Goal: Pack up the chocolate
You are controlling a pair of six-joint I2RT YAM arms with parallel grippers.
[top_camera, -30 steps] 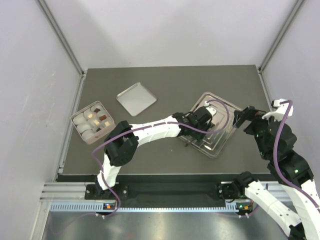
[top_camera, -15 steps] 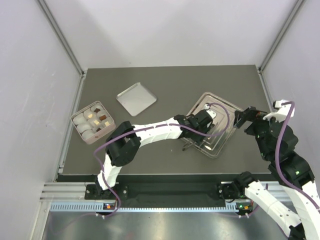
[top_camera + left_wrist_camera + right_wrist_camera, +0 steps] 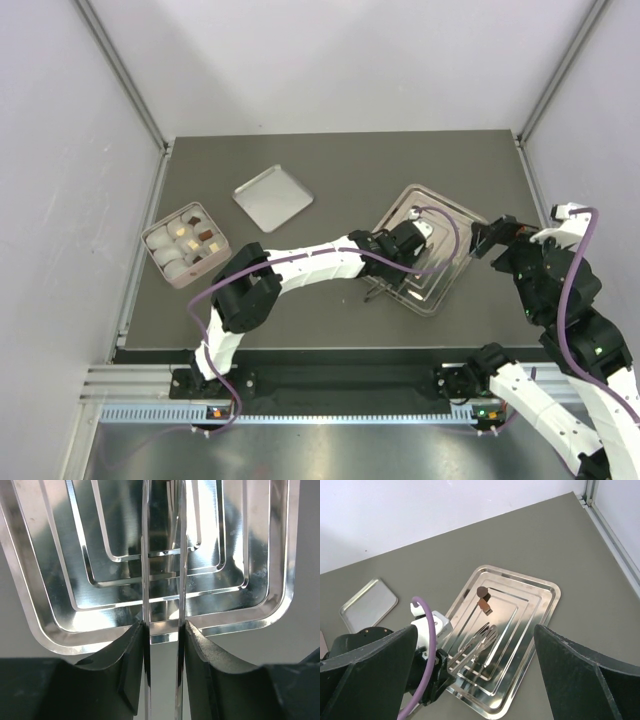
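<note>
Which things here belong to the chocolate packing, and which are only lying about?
Job: chocolate on the stepped tray; tongs in the left claw; compartment box holding more pieces.
Lying about: small flat metal tray; right claw, open, holding nothing.

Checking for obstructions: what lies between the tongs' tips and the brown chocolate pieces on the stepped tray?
Only bare tray lies between the tongs and the chocolate pieces; the right wrist view shows it.
</note>
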